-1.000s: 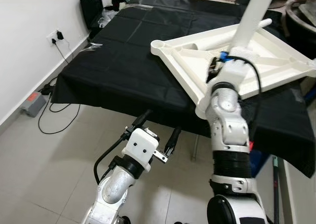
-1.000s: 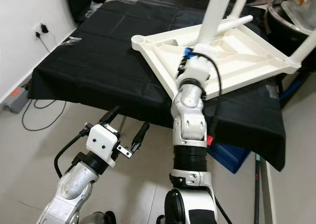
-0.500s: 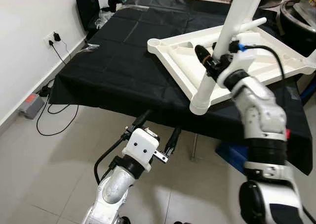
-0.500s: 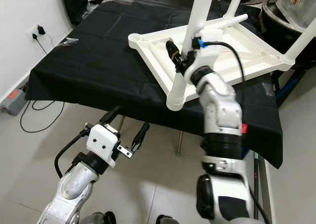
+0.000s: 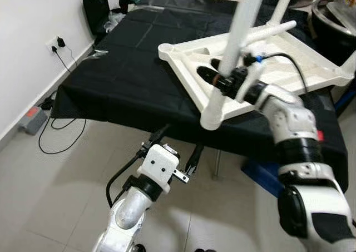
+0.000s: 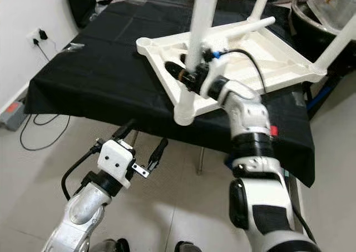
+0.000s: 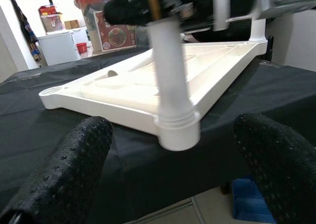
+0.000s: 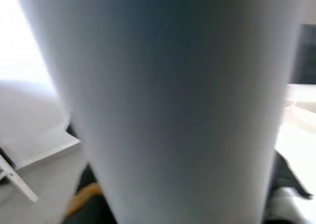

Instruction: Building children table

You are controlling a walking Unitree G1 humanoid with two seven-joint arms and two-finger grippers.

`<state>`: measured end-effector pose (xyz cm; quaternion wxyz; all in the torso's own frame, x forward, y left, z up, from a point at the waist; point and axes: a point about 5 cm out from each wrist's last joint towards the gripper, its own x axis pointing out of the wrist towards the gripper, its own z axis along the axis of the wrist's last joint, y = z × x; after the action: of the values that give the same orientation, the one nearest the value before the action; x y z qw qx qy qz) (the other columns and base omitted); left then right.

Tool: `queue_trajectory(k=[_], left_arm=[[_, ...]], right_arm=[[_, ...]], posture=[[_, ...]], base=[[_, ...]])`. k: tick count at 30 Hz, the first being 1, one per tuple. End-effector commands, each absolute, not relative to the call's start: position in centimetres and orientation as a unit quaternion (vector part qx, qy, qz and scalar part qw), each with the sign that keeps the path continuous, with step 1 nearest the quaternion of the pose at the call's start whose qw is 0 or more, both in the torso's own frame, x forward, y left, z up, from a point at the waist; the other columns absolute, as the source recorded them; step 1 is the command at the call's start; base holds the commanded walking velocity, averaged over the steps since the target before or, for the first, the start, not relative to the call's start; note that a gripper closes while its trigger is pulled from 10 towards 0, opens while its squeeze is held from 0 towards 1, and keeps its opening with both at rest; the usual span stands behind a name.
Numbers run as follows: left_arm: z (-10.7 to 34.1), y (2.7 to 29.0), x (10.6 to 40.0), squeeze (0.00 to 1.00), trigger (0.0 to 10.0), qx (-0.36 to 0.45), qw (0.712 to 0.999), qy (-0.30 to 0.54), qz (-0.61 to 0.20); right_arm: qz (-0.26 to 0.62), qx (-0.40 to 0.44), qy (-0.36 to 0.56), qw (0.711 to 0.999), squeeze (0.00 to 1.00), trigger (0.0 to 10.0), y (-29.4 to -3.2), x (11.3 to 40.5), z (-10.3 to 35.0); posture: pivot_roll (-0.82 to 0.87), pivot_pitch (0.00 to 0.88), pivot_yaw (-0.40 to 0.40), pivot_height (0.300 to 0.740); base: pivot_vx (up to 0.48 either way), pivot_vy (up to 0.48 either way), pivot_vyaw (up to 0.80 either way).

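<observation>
Black table (image 5: 128,68); right gripper (image 5: 219,80) grips leg (image 5: 233,46).

My head views are evenly bright under soft indoor light. The black cloth (image 5: 128,74) shows pale sheen along its creases, and the floor (image 5: 50,196) carries a faint shadow under my left arm. Straight lines bow slightly toward the edges. In my left wrist view my fingertips (image 7: 74,169) are near and soft. My right wrist view is a smooth blur: the white leg (image 8: 168,105) sits too close, bright on one side, shaded grey-blue across the middle.
</observation>
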<state>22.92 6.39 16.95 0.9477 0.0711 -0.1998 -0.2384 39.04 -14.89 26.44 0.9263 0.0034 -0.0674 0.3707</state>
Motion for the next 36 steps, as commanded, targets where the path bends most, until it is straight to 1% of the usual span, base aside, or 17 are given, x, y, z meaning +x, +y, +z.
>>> queue_trajectory(k=[1,4,6,9,14,16,17,18,19,20,25,30,31,32,33,34,36], left_arm=[[16.5,6.3,22.7,0.00,10.0,0.078,0.949,-0.190,-0.238],[16.5,6.3,22.7,0.00,10.0,0.078,0.949,-0.189,-0.238],[16.5,6.3,22.6,0.00,10.0,0.079,0.950,-0.189,-0.237],[16.5,6.4,22.6,0.00,10.0,0.079,0.950,-0.188,-0.237],[16.4,6.4,22.6,0.00,10.0,0.079,0.950,-0.186,-0.238],[16.4,6.4,22.6,0.00,10.0,0.079,0.950,-0.186,-0.238],[16.4,6.4,22.7,0.00,10.0,0.079,0.950,-0.185,-0.240],[16.4,6.5,22.7,0.00,10.0,0.080,0.949,-0.184,-0.242],[16.4,6.5,22.7,0.00,10.0,0.080,0.949,-0.184,-0.242],[16.4,6.5,22.8,0.00,10.0,0.082,0.949,-0.184,-0.241],[16.4,6.5,22.8,0.00,10.0,0.083,0.950,-0.184,-0.240],[16.4,6.6,22.8,0.00,10.0,0.085,0.950,-0.184,-0.238],[16.4,6.6,22.8,0.00,10.0,0.086,0.950,-0.184,-0.236],[16.4,6.6,22.8,0.00,10.0,0.086,0.951,-0.184,-0.235],[16.4,6.6,22.8,0.00,10.0,0.086,0.951,-0.184,-0.235],[16.4,6.6,22.8,0.00,10.0,0.086,0.951,-0.184,-0.235],[16.4,6.6,22.8,0.00,10.0,0.085,0.951,-0.183,-0.235]], right_arm=[[0.386,0.004,-0.051,0.921,0.00,0.0,-13.9,39.3,25.5],[0.362,0.007,-0.060,0.930,0.00,0.0,-14.0,39.5,25.4],[0.280,-0.010,-0.066,0.958,0.00,0.0,-15.3,40.0,25.0],[0.251,-0.017,-0.069,0.965,0.00,0.0,-15.9,40.2,24.8],[0.103,0.004,-0.070,0.992,0.00,0.0,-18.5,39.9,24.1],[0.103,0.004,-0.070,0.992,0.00,0.0,-18.5,39.9,24.1],[0.020,0.014,-0.066,0.998,0.00,0.0,-19.3,39.2,23.5],[-0.123,0.040,-0.060,0.990,0.00,0.0,-19.8,37.3,22.6],[-0.123,0.040,-0.060,0.990,0.00,0.0,-19.8,37.3,22.6],[-0.181,0.056,-0.050,0.981,0.00,0.0,-18.8,35.9,22.2],[-0.187,0.058,-0.048,0.979,0.00,0.0,-18.5,35.7,22.1],[-0.229,0.080,-0.041,0.969,0.00,0.0,-16.6,35.3,21.7],[-0.239,0.093,-0.032,0.966,0.00,4.2,-15.7,35.4,21.5],[-0.220,0.092,-0.023,0.971,0.00,10.0,-14.9,35.8,21.6],[-0.220,0.092,-0.023,0.971,0.00,10.0,-14.9,35.8,21.6],[-0.192,0.084,-0.023,0.978,0.09,10.0,-14.7,36.2,21.8],[-0.172,0.077,-0.025,0.982,0.09,10.0,-14.6,36.5,22.0]], posture=[[0.16,0.163,-0.074,0.740],[0.17,0.160,-0.075,0.740],[0.17,0.158,-0.077,0.740],[0.16,0.158,-0.074,0.740],[0.15,0.160,-0.066,0.740],[0.15,0.160,-0.066,0.740],[0.14,0.164,-0.058,0.740],[0.14,0.162,-0.062,0.740],[0.14,0.162,-0.062,0.740],[0.15,0.165,-0.058,0.740],[0.15,0.165,-0.058,0.740],[0.16,0.163,-0.063,0.740],[0.16,0.165,-0.061,0.740],[0.15,0.166,-0.063,0.740],[0.15,0.166,-0.063,0.740],[0.15,0.168,-0.064,0.740],[0.15,0.168,-0.064,0.740]], base=[[0.000,0.000,0.00],[0.000,0.000,0.00],[0.000,0.000,0.00],[0.000,0.000,0.00],[0.000,0.000,0.00],[0.000,0.000,0.00],[0.000,0.000,0.00],[0.000,0.000,0.00],[0.000,0.000,0.00],[0.000,0.000,0.00],[0.000,0.000,0.00],[0.000,0.000,0.00],[0.000,0.000,0.00],[0.000,0.000,0.00],[0.000,0.000,0.00],[0.000,0.000,0.00],[0.000,0.000,0.00]])
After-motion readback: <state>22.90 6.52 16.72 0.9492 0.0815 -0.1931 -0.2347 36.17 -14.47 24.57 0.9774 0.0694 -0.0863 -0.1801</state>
